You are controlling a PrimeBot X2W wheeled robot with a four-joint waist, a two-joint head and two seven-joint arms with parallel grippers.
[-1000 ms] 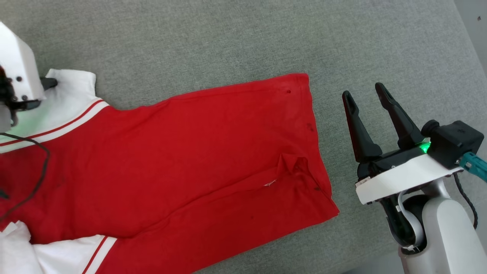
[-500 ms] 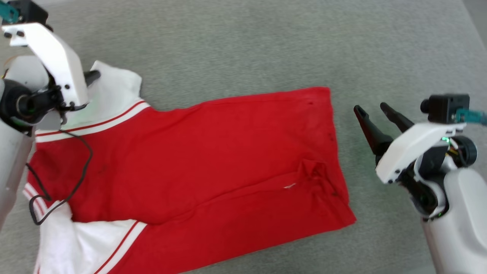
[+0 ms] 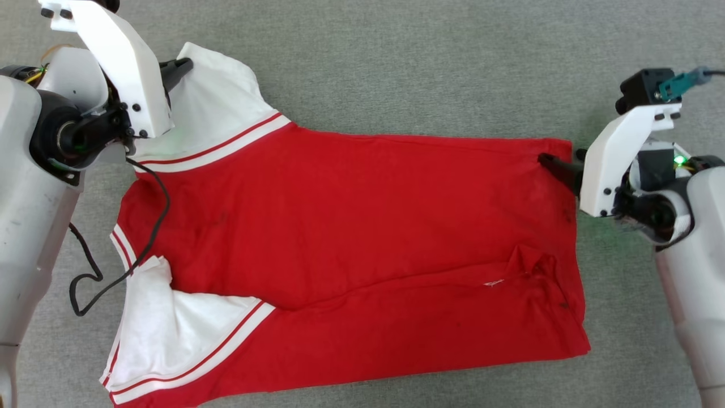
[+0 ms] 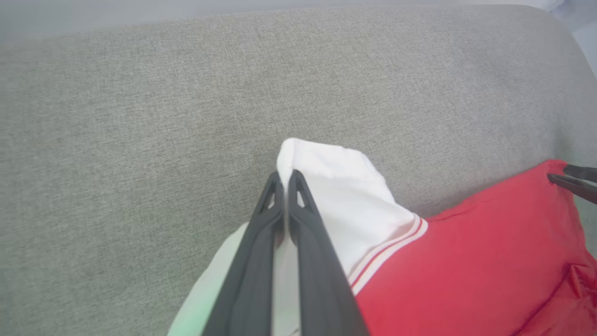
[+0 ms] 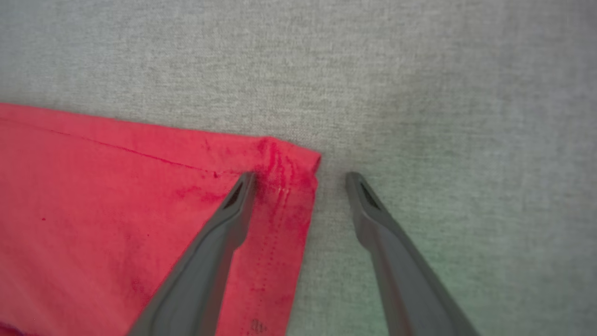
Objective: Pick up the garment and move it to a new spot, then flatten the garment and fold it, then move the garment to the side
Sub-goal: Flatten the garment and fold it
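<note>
While the garment [image 3: 351, 226] lies flat on grey fabric [image 3: 396, 62] in the head view, the left pincer [image 3: 180, 66] pinches its upper sleeve [image 3: 218, 107]; left wrist view — same pinch; right wrist view — right pincer [image 5: 302, 179] spread astride a hem corner [image 5: 298, 161]

Head view looks down over the whole garment [image 3: 351, 226]. Wrist views sit close at its sleeve [image 4: 336, 186] and hem corner [image 5: 289, 163]; the left also catches that corner.

Pale grey forearms [image 3: 22, 226]; white angular wrist brackets [image 3: 122, 62], dark screws [image 3: 136, 106]; black tapered fingers [image 5: 207, 261]; black cable [image 3: 167, 199], 9 o'clock; green light [image 3: 677, 160], 3 o'clock.
</note>
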